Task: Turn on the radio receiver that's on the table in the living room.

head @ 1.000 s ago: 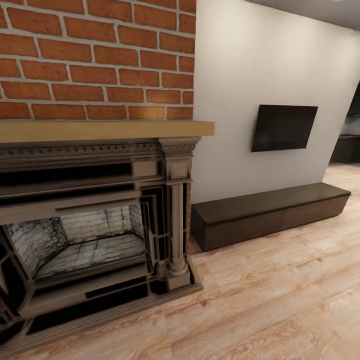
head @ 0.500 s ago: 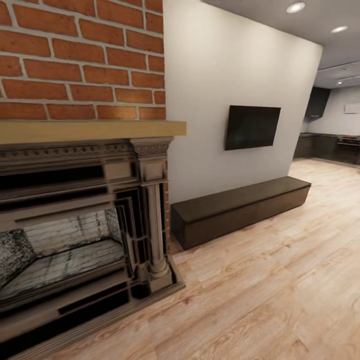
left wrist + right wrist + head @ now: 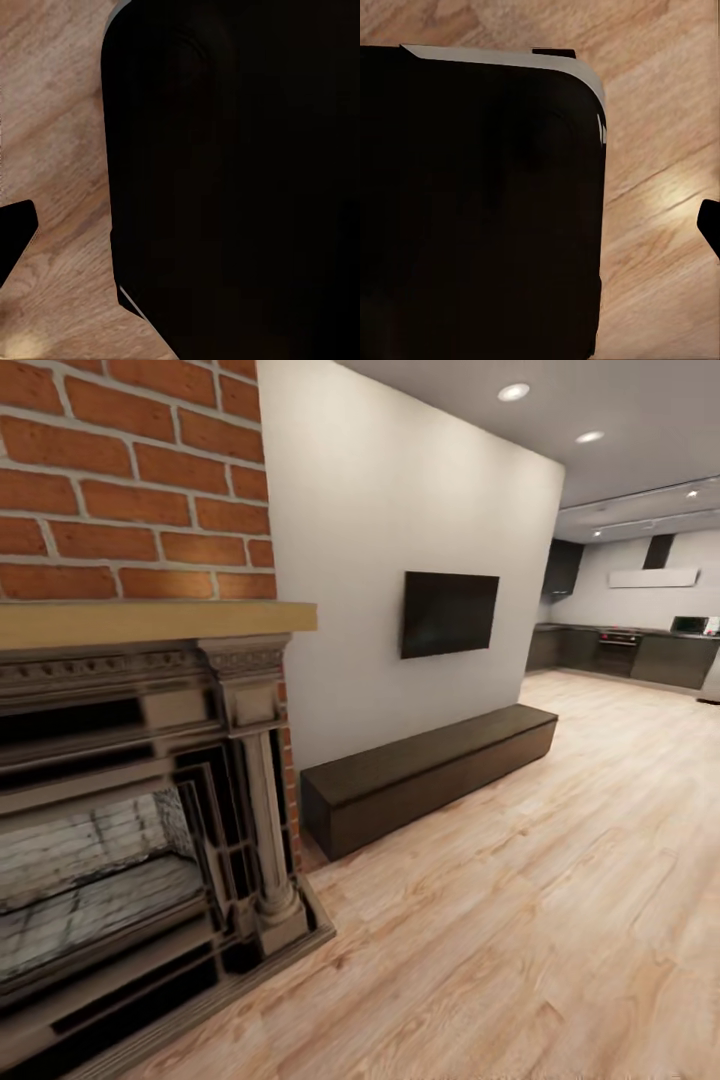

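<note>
The radio receiver and the glossy grey coffee table are out of view. The head view looks along a white wall over a light wood plank floor. In the left wrist view a big black rounded body hangs over the floor planks, and a dark tip pokes in at the edge. The right wrist view holds a similar black body with a pale rim, and a small dark tip at the frame's edge. Neither view lets me judge how the jaws stand.
A brick fireplace with a wooden mantel stands close at the left. A low dark bench runs along the wall under a wall-mounted screen. Dark kitchen cabinets lie far right, with open floor leading there.
The whole head picture has slid left, so the camera has turned right. The fireplace is now partly cut off and the kitchen has come into view.
</note>
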Controlling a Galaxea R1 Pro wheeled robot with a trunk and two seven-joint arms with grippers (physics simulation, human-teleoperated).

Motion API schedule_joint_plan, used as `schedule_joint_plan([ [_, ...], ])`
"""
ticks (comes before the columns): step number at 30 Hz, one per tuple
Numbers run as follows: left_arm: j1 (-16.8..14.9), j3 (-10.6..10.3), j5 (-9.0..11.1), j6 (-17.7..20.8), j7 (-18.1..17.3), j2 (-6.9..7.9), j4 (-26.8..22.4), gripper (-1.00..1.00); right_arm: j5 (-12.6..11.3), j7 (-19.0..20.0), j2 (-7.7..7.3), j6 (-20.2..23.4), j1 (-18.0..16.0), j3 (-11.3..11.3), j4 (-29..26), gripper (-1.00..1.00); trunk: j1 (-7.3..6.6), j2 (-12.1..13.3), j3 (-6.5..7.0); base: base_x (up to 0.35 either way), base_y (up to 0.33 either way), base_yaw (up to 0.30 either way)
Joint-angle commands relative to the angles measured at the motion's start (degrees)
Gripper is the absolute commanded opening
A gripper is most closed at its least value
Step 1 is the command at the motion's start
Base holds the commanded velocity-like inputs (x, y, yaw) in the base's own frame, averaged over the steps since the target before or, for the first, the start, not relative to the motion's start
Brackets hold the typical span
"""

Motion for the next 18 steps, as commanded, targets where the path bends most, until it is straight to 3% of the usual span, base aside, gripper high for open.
schedule_joint_plan([
  [1, 0.0, 0.0, 0.0, 0.0, 0.0, 0.0, 0.0, 1.0, 0.0, 0.0, 0.0, 0.0, 0.0, 0.0, 0.0, 1.0, 0.0, 0.0, 0.0, 0.0, 0.0, -0.3],
  [18, 0.0, 0.0, 0.0, 0.0, 0.0, 0.0, 0.0, 1.0, 0.0, 0.0, 0.0, 0.0, 0.0, 0.0, 0.0, 1.0, 0.0, 0.0, 0.0, 0.0, 0.0, -0.3],
])
